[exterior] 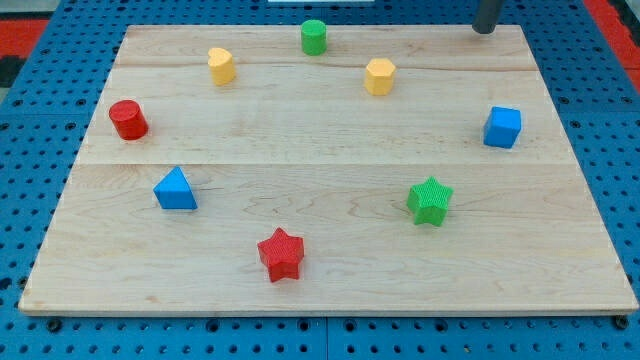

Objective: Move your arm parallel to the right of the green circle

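board point(330, 270): pale wood, light tan, fine grain running across, faint seams between planks
base under the board point(560, 90): bright blue, dotted all over with rows of small dark holes
strip at the view's top corners point(30, 20): red
green circle point(314, 37): vivid green, ribbed sides
green star point(431, 201): the same green, ribbed sides, darker on its shaded faces
red star point(281, 254): bright red
red cylinder point(128, 119): bright red
blue triangle point(175, 189): mid blue
blue cube point(503, 127): mid blue, lighter on top
yellow block at the view's left point(221, 65): warm yellow
yellow block at the view's right point(379, 76): warm yellow
my tip point(484, 30): dark grey
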